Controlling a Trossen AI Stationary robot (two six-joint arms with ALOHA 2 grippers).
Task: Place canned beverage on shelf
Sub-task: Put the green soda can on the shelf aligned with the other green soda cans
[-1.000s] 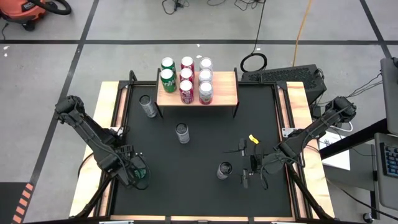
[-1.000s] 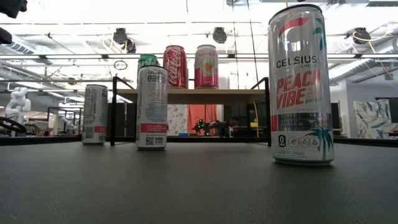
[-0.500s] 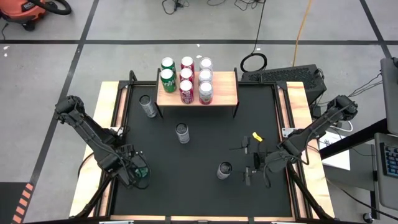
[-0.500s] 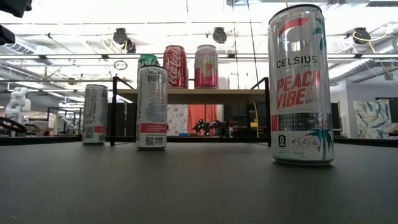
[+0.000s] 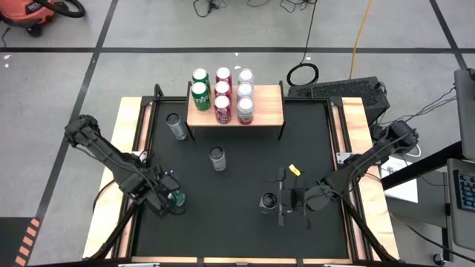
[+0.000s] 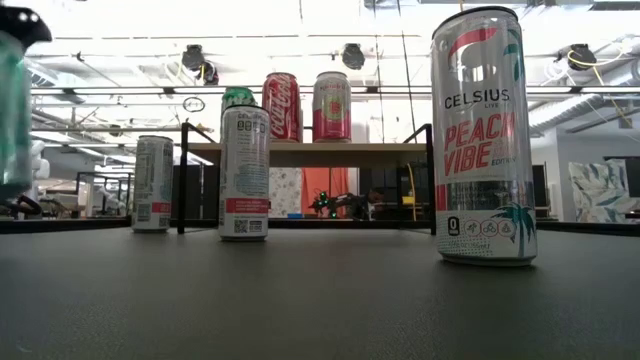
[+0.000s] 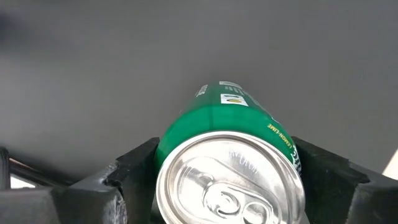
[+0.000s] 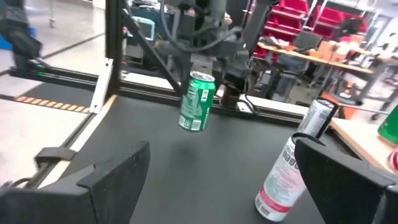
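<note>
A green can point(image 7: 230, 118) hangs over the black mat point(image 5: 237, 222) at the near left, with my left gripper point(image 5: 174, 199) shut on it. The right wrist view shows this can point(image 8: 197, 102) tilted and clear of the mat; in the low view it is a blur at the left edge point(image 6: 12, 110). My right gripper point(image 5: 282, 199) stands open and level, pointing toward the table's left, just right of an upright Celsius can point(image 5: 267, 202) point(image 6: 483, 135) and touching nothing. The wooden shelf point(image 5: 271, 107) at the far edge carries several upright cans. My left gripper pinches the green can's side wall just under its top rim point(image 7: 171, 143) between its two fingers point(image 7: 134, 171), one on each side. The fingers come from above, pointing down. The can hangs below them, slightly tilted, lifted clear of the mat.
Two more cans stand on the mat: a white one with a pink band point(image 5: 217, 158) point(image 8: 289, 174) in the middle and a silver one point(image 5: 176, 126) beside the shelf's left legs. A small yellow piece point(image 5: 295, 170) is fixed to my right gripper. Bare mat lies between the arms.
My left gripper has risen and gone a little toward the table's right with the green can, which now shows at the low view's left edge. My right gripper has gone toward the table's left, closer to the Celsius can, staying open.
</note>
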